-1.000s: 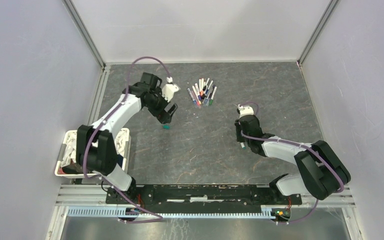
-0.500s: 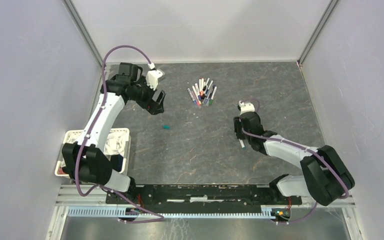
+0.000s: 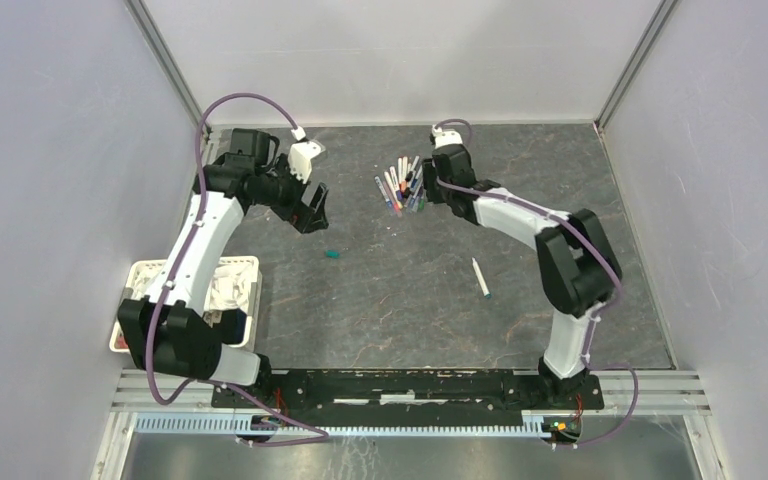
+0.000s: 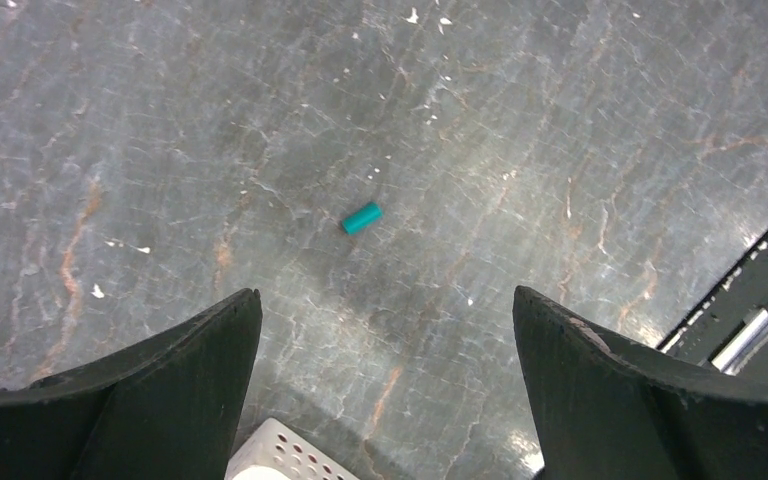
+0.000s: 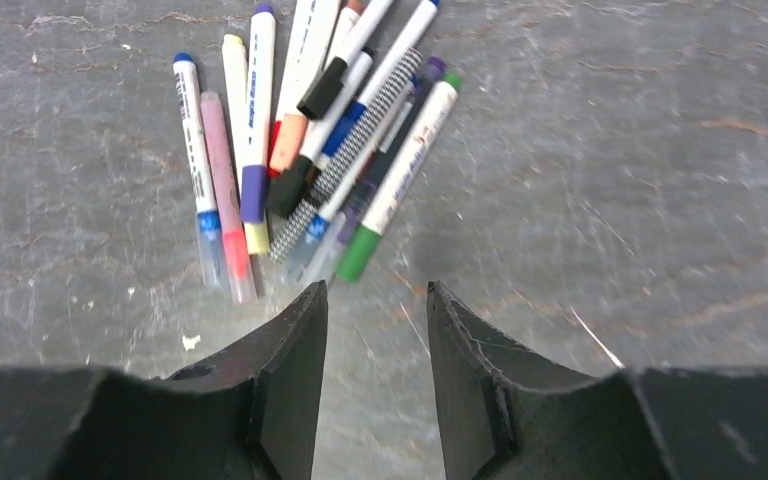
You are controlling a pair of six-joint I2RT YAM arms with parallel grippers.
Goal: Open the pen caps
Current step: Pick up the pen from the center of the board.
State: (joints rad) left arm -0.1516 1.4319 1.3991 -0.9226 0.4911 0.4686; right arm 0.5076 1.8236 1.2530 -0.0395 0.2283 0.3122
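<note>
- right gripper [image 5: 375, 295]: moved from mid-table to the pile of pens [image 5: 310, 150]; jaws narrowly apart, empty.
- single pen [image 3: 480, 278]: seemingly uncapped, now lying free on the table [image 3: 560, 180].
- left gripper [image 4: 388, 300]: jaws wide apart, empty.
- teal pen cap [image 4: 361, 217]: on the table nearby, unmoved.

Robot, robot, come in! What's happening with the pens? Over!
Left fingers open, empty; teal cap loose on table ahead. Right fingers open, empty, over pen pile. Lone pen mid-table. Nothing blocking.
</note>
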